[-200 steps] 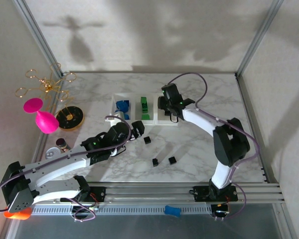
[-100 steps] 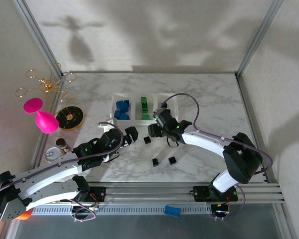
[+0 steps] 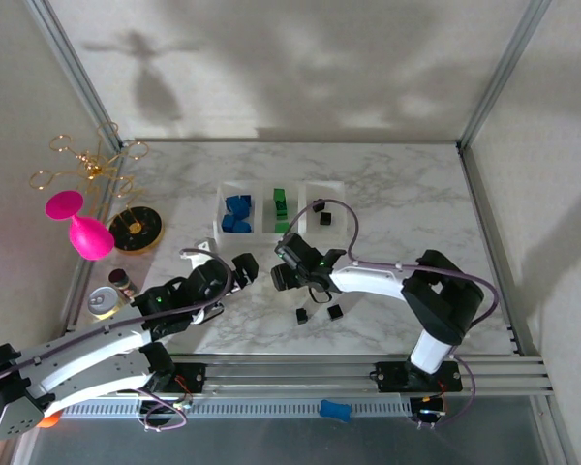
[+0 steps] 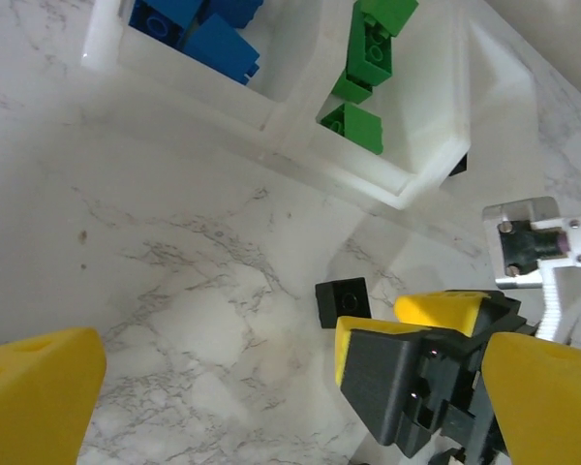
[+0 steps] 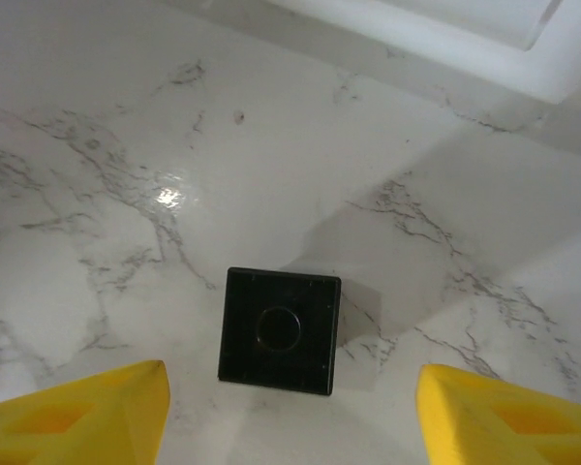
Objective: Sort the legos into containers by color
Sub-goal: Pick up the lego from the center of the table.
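Leaving the containers (image 3: 266, 232), the right gripper (image 5: 290, 399) has dropped over a black lego (image 5: 281, 331), jaws apart; left gripper (image 3: 242, 268) jaws wide.

The containers (image 4: 271, 145) run off the left wrist view's top edge.

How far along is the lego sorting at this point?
Done: blue bricks sit in the containers' left compartment, green bricks in the middle, at least one black brick in the right. In hand: the right end effector hovers open around a loose black brick. Left: that brick plus two more black bricks on the table; the left end effector is open, empty.
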Robot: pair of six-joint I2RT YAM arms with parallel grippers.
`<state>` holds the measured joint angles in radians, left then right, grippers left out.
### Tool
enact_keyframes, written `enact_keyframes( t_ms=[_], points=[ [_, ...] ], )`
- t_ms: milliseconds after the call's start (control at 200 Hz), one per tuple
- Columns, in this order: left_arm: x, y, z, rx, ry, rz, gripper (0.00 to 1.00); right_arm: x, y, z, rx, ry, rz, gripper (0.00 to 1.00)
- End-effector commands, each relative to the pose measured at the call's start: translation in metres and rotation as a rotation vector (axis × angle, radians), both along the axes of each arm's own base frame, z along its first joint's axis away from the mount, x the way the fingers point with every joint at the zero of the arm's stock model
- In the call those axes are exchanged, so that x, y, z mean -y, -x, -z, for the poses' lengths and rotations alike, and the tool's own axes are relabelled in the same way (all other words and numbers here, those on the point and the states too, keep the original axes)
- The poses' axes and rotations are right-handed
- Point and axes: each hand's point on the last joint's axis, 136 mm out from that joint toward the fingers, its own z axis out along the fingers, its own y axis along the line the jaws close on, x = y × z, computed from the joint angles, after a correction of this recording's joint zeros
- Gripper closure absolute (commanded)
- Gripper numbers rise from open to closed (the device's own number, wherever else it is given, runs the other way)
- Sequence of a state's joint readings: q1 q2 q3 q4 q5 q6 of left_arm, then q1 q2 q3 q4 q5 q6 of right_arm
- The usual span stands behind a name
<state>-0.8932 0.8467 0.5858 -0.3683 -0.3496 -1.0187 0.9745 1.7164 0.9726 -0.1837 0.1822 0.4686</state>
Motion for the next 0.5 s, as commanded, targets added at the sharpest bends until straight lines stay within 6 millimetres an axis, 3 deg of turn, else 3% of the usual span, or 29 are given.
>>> enact_keyframes(
  t_ms=[0, 496],
  points=[
    [-0.013, 0.001, 0.005, -0.009, -0.013, -0.058, 0.00, -0.012, -0.008, -0.003, 0.031, -0.013, 0.021, 0.32],
    [-0.009, -0.001, 0.007, -0.010, -0.016, -0.050, 0.01, -0.016, -0.014, 0.013, 0.033, 0.024, 0.009, 0.52]
  ],
)
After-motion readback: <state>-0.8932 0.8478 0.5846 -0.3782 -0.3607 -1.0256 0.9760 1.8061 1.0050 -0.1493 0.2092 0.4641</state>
